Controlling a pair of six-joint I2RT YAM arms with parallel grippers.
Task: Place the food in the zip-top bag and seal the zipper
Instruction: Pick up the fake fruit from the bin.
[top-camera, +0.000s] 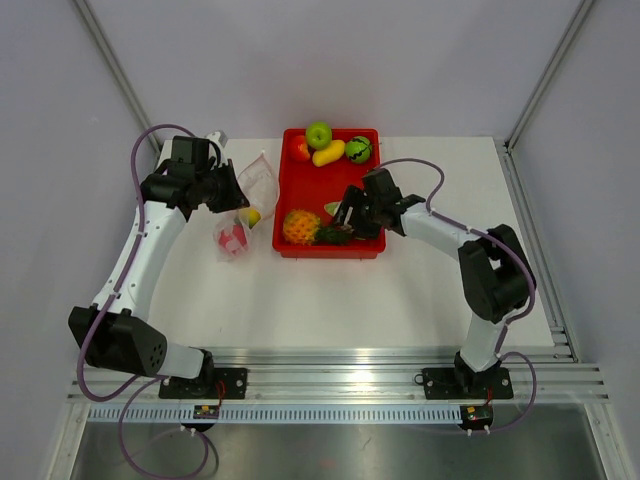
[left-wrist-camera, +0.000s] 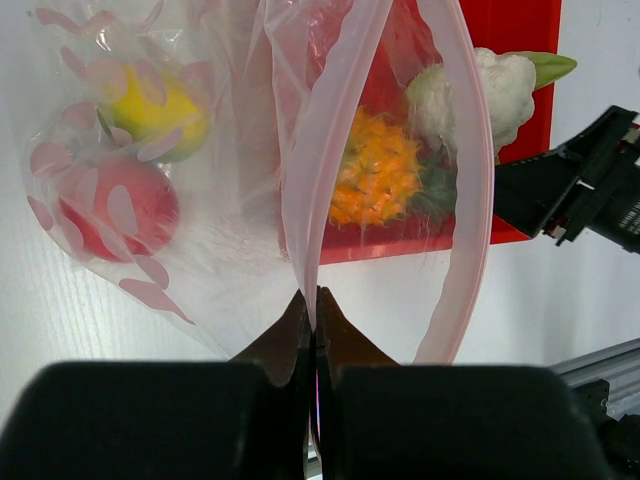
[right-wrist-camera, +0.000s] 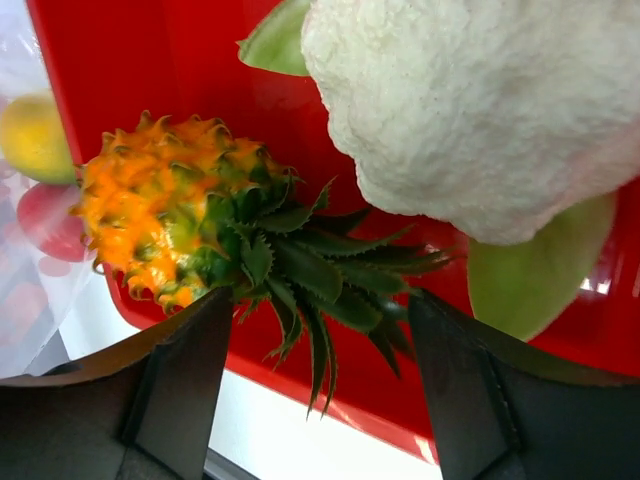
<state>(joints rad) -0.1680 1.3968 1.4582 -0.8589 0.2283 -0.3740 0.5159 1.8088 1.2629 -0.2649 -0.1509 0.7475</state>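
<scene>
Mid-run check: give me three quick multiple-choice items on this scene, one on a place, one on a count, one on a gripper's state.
1. Where does the pineapple lie?
A) lifted in mid-air
B) in the red tray
C) off to the right of the tray

2. How many fruits are inside the zip-top bag?
A) none
B) four
C) two

3. How is the left gripper?
A) shut on the bag's zipper
B) wide open
C) shut on nothing

Answers:
1 B: the top view shows the pineapple on the tray's floor, near its front wall.
2 C: a red fruit and a yellow fruit show through the clear plastic, and no others.
3 A: the left wrist view shows its fingertips pressed together on the pink strip.
</scene>
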